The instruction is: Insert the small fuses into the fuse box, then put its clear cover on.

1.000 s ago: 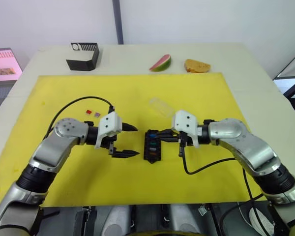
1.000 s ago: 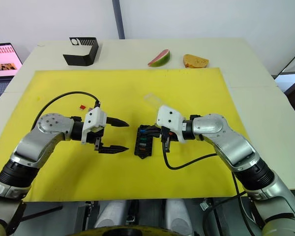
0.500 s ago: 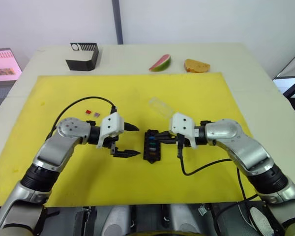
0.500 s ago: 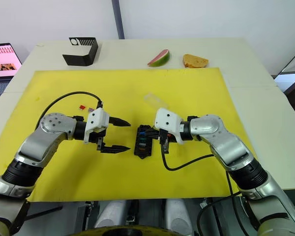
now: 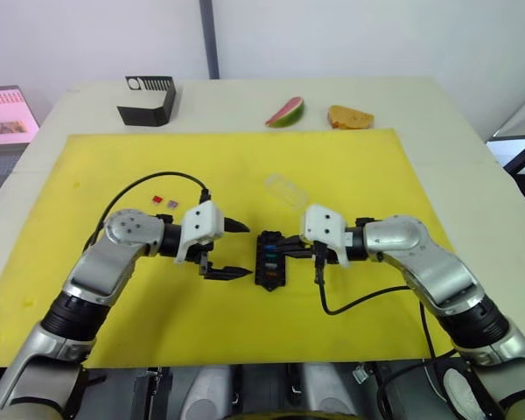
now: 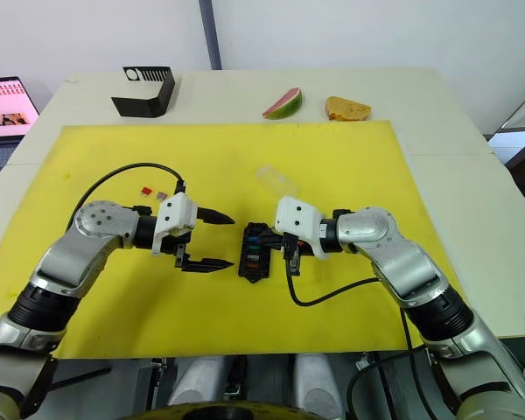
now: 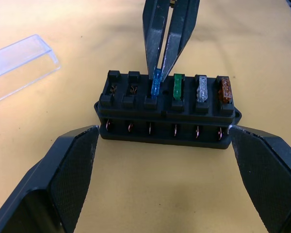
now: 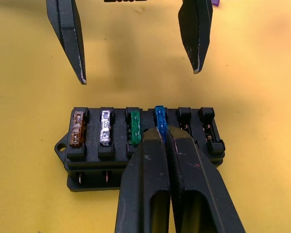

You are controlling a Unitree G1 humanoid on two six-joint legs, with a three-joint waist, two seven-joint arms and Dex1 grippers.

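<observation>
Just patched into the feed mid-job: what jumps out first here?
The right pincer, shut on a blue fuse, is pressing it into the black fuse box mid-mat, beside green, grey and amber fuses already seated. The left pincer hangs open beside the box. The clear cover lies apart on the yellow mat.

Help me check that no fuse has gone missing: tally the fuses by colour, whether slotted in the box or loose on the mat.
Amber fuse: 1
Grey fuse: 1
Green fuse: 1
Blue fuse: 1
Red fuse: 1
Purple fuse: 1
Total: 6
</observation>
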